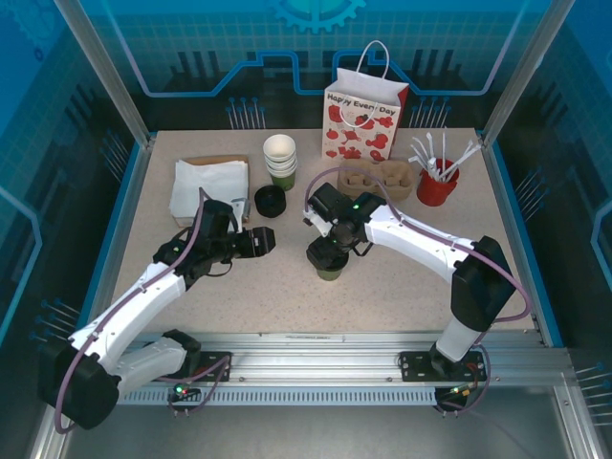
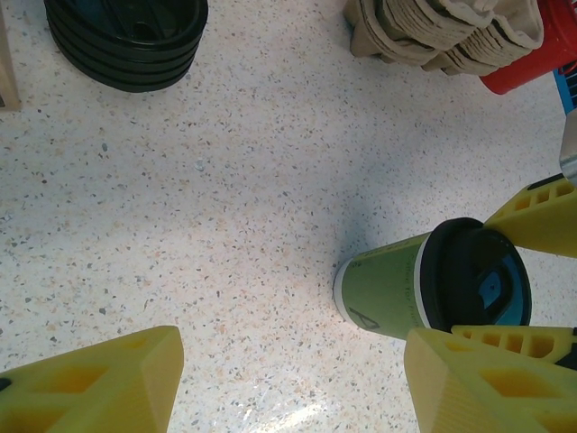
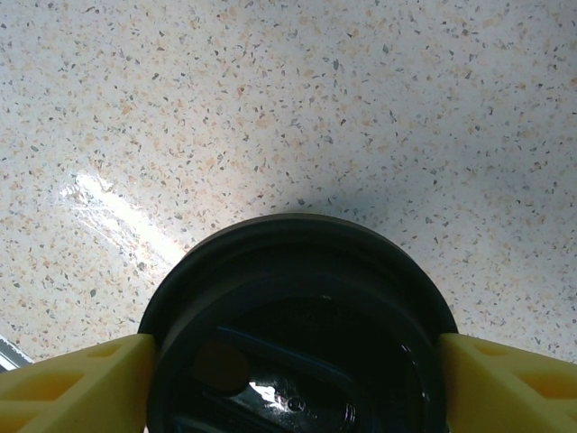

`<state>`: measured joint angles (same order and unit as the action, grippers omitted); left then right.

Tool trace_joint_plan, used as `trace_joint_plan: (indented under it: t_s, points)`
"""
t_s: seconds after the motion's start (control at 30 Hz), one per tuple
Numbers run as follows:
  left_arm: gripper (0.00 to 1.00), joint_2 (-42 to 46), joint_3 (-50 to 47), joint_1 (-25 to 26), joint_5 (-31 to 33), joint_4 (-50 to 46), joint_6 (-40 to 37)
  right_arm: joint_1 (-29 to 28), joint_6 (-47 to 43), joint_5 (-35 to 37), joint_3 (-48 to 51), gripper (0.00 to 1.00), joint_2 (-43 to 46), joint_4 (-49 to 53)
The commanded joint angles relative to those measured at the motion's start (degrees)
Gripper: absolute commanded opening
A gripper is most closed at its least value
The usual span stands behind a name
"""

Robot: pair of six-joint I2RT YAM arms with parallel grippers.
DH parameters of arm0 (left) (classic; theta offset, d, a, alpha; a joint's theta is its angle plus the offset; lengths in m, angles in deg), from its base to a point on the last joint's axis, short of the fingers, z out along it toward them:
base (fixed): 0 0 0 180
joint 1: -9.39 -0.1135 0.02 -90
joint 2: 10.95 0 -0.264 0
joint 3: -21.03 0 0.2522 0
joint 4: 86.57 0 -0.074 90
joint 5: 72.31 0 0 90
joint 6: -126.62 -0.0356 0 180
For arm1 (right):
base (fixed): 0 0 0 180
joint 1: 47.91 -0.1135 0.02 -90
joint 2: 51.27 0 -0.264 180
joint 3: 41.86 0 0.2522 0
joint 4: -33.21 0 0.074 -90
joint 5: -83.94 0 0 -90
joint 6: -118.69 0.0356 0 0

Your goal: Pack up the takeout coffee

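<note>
The takeout coffee [image 1: 330,259], an olive-green paper cup with a black lid, stands upright on the speckled bench [image 1: 402,296]. The right jaws are closed on it at the lid: the right wrist view shows the yellow fingers [image 3: 77,379] pressed against opposite sides of the lid's rim [image 3: 297,271], and the left wrist view shows the coffee [image 2: 388,289] with those same fingers [image 2: 541,216] pinching its black top. The left jaws hang just to the left of the coffee, spread wide and holding nothing, with their two yellow fingers [image 2: 90,388] apart over bare bench. Beyond the coffee and a little to its left sits a low stack of black lids [image 1: 270,201], also seen from the left wrist [image 2: 126,41], and further back on that same side is a stack of lidless green cups [image 1: 280,161] with white insides. Further left of the coffee lies a flat pile of white and brown paper bags [image 1: 210,186]. Behind the coffee and slightly to its right rest brown cardboard cup carriers [image 1: 378,180]. To their right, well away from the coffee, is a red cup of white stirrers [image 1: 438,182]. Farthest behind the coffee stands a white gift bag [image 1: 363,120] with red print and a looped handle.
</note>
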<state>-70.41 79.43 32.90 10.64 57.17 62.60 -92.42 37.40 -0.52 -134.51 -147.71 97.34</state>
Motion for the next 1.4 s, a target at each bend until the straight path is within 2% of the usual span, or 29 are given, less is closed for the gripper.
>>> trace_joint_plan:
  t_s: [0.0,0.57,0.67,0.73,0.77,0.8,1.37]
  points:
    - [0.67,-0.61,2.40,0.50,0.80,-0.65,-0.40,0.75,-0.29,0.14,-1.17,0.81,0.96,2.64]
    - [0.68,-1.17,2.12,1.00,1.01,-0.28,-0.84,0.93,0.07,-0.88,-2.57,0.87,3.30,2.98]
    - [0.68,-1.25,1.97,0.98,1.01,0.08,-0.84,1.14,0.10,-1.35,-2.48,0.90,5.50,2.84]
    - [0.68,-1.26,2.00,1.00,1.05,0.23,-0.83,1.31,-0.40,-1.20,-1.68,0.94,7.08,2.83]
    - [0.69,-1.19,1.91,1.01,1.07,0.37,-0.84,1.39,-0.65,-0.83,-1.06,0.99,7.55,2.92]
    - [0.69,-1.36,1.90,1.00,1.06,0.45,-0.76,1.41,-1.00,-0.33,-0.36,1.00,7.87,2.97]
    - [0.70,-1.34,1.76,0.97,1.82,0.19,-1.00,-0.98,-2.30,1.22,-0.98,1.00,0.22,2.80]
